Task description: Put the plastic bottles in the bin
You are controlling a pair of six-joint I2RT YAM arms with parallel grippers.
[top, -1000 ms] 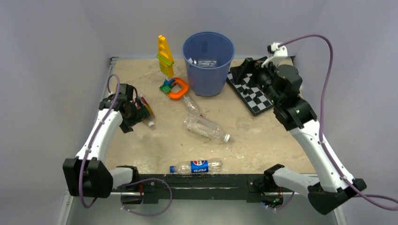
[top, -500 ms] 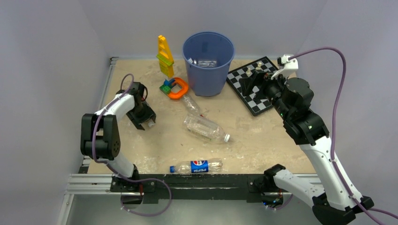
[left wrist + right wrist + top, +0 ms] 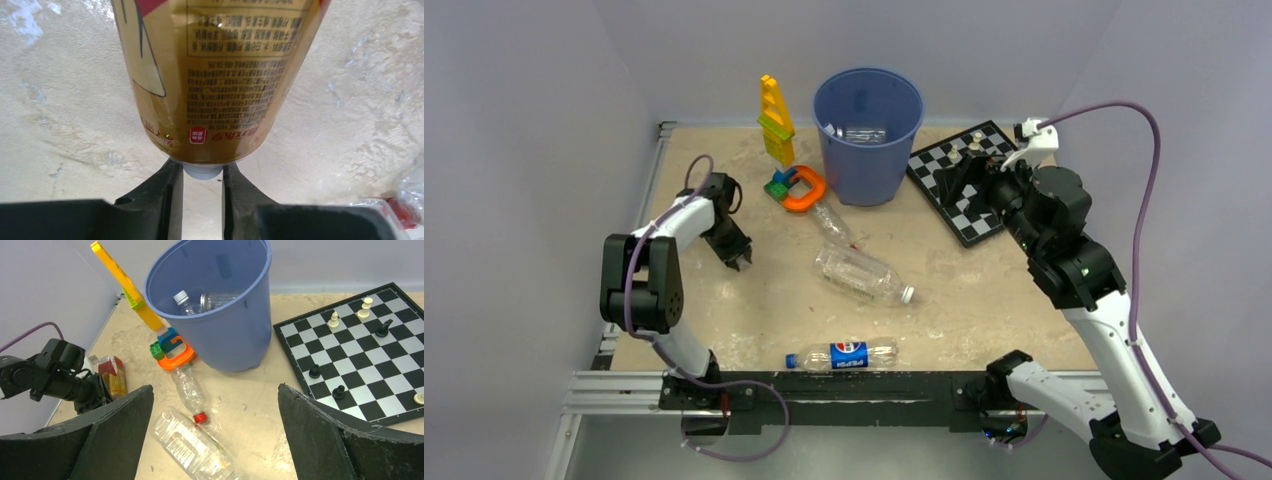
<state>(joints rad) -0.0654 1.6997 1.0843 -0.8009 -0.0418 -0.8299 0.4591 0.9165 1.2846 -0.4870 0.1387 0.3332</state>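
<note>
A sandy table (image 3: 984, 300) is being viewed from above. The round blue bin (image 3: 868, 150) is standing upright at 12 o'clock, near the far edge. At least one clear bottle (image 3: 212, 300) is lying inside it.

At about 9 o'clock, the left gripper (image 3: 201, 166) is pointing down at the table. Its two black fingers (image 3: 167, 190) are pressing on either side of the white cap of a gold-labelled bottle (image 3: 215, 75). That bottle is lying on the surface, and the arm is hiding it in the overhead view.

At 2 o'clock, the right gripper (image 3: 214, 388) is hovering by a chessboard (image 3: 974, 220). Its jaws are spread wide and gripping nothing.

Three more bottles are lying loose on the table:
- A small clear bottle with a red cap (image 3: 832, 222) is resting just off the bin's 7 o'clock side.
- A larger clear bottle (image 3: 862, 273) is lying near the table's centre.
- A Pepsi bottle (image 3: 844, 354) is lying at 6 o'clock, by the near edge.

A yellow toy block tower (image 3: 774, 120) is standing at 11 o'clock. An orange ring toy (image 3: 802, 188) is sitting just beside the bin, at its 8 o'clock.
</note>
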